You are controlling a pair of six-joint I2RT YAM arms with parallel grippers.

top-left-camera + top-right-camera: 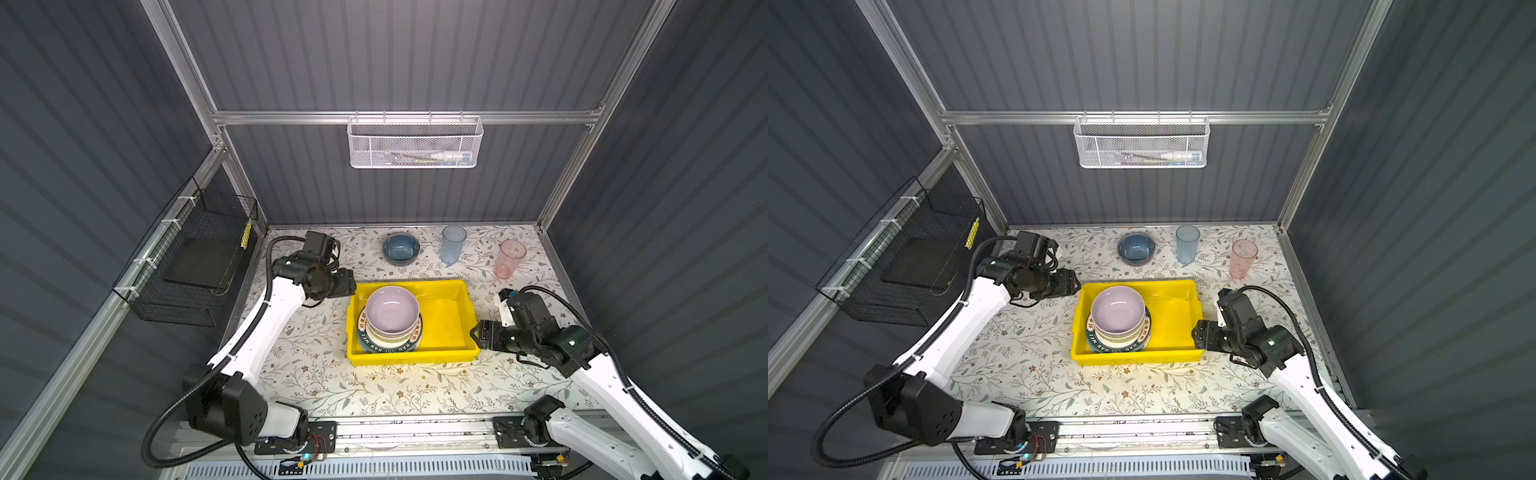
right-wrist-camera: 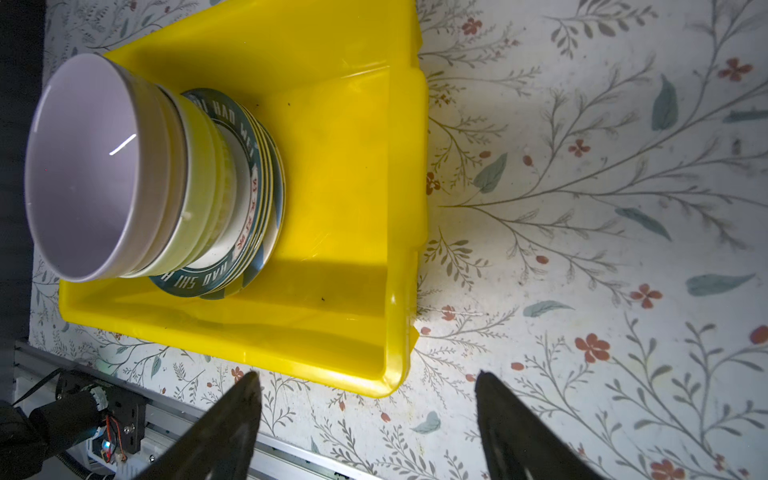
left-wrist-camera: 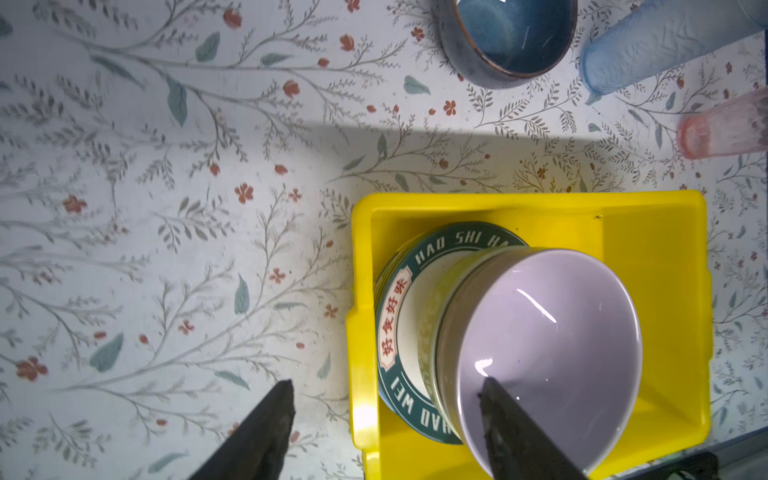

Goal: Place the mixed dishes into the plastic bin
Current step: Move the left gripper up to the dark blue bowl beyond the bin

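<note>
Top views: yellow bin (image 1: 446, 328) holds lilac bowl (image 1: 391, 309) on pale green bowl (image 1: 388, 338) on lettered plate (image 1: 386, 349).
Behind bin: blue bowl (image 1: 401, 248), blue tumbler (image 1: 453, 244), pink tumbler (image 1: 509, 257).
Left gripper (image 1: 352, 286): spread, empty, at bin's far-left corner.
Right gripper (image 1: 473, 332): spread, empty, beside bin's right rim.

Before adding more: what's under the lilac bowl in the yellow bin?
A pale green bowl nests directly under the lilac bowl, on a lettered dark-rimmed plate with more plate edges beneath. The stack hides how many plates and the bin floor below.

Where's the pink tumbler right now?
In both top views the pink tumbler stands upright on the table at the back right, outside the yellow bin, right of the blue tumbler.
</note>
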